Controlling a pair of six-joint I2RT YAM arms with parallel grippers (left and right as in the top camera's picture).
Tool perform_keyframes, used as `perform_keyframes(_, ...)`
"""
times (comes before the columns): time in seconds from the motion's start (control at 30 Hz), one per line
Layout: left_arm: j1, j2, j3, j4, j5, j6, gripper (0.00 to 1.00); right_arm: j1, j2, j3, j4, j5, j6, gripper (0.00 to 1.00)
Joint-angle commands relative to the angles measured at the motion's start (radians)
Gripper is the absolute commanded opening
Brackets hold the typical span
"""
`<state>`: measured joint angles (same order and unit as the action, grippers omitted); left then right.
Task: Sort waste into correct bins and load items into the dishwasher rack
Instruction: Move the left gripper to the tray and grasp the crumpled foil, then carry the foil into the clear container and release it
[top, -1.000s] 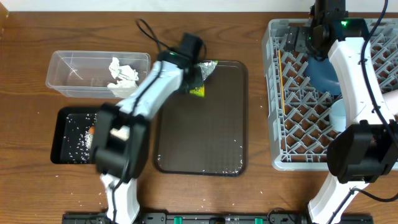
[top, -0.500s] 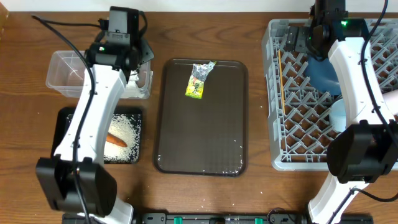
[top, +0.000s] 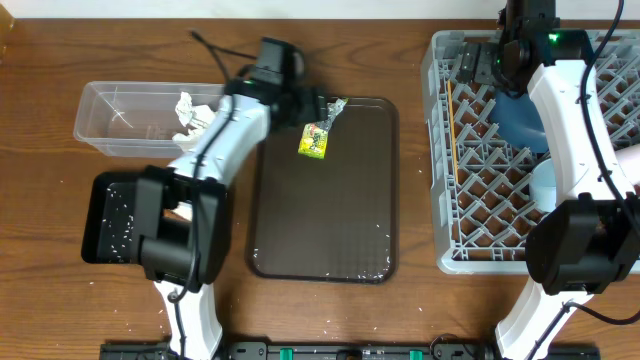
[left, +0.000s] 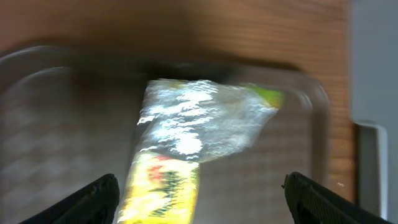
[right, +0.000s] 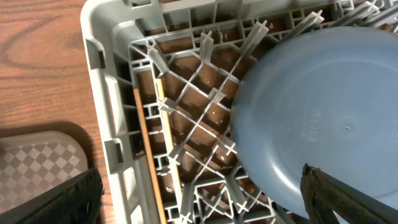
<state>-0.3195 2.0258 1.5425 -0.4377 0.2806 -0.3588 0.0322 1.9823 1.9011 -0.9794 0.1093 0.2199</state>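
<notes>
The crinkly, shiny wrapper (left: 199, 130) lies near the far edge of the flat brown tray (top: 330, 220). The left gripper (left: 205, 199) has its fingers spread wide above it, and the right gripper (right: 199, 193) is far off, above the rack.

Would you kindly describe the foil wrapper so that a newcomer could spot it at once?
Find the brown tray in the middle of the table. The wrapper lies at its far end. It is crinkled silver and yellow, unlike the white paper in the tub.

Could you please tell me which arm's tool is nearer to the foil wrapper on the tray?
Left. The left tool, open, hovers right over the wrapper; the right tool is far off, above the rack.
</notes>
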Motion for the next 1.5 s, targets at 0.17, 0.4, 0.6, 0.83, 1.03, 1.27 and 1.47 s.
perform_keyframes(0.17, -0.154, 0.010, 0.006, 0.073, -0.302, 0.221, 0.87, 0.006, -0.005, 0.000, -0.002, 0.011, 0.011, 0.99)
perform_keyframes(0.4, -0.165, 0.078, 0.006, 0.100, -0.360, 0.232, 0.87, 0.006, -0.005, 0.000, -0.002, 0.010, 0.011, 0.99)
perform_keyframes(0.6, -0.164, 0.130, 0.006, 0.167, -0.360, 0.232, 0.72, 0.006, -0.005, 0.000, -0.002, 0.010, 0.011, 0.99)
perform_keyframes(0.83, -0.164, 0.133, 0.006, 0.188, -0.360, 0.232, 0.07, 0.006, -0.005, 0.000, -0.002, 0.010, 0.011, 0.99)
perform_keyframes(1.03, -0.164, 0.058, 0.006, 0.170, -0.360, 0.231, 0.06, 0.006, -0.005, 0.000, -0.002, 0.010, 0.011, 0.99)
perform_keyframes(1.27, -0.128, -0.201, 0.006, 0.171, -0.652, 0.226, 0.06, 0.006, -0.005, 0.000, -0.002, 0.010, 0.011, 0.99)
perform_keyframes(1.47, 0.017, -0.337, 0.006, 0.077, -0.768, 0.171, 0.06, 0.006, -0.005, 0.000, -0.002, 0.011, 0.011, 0.99)
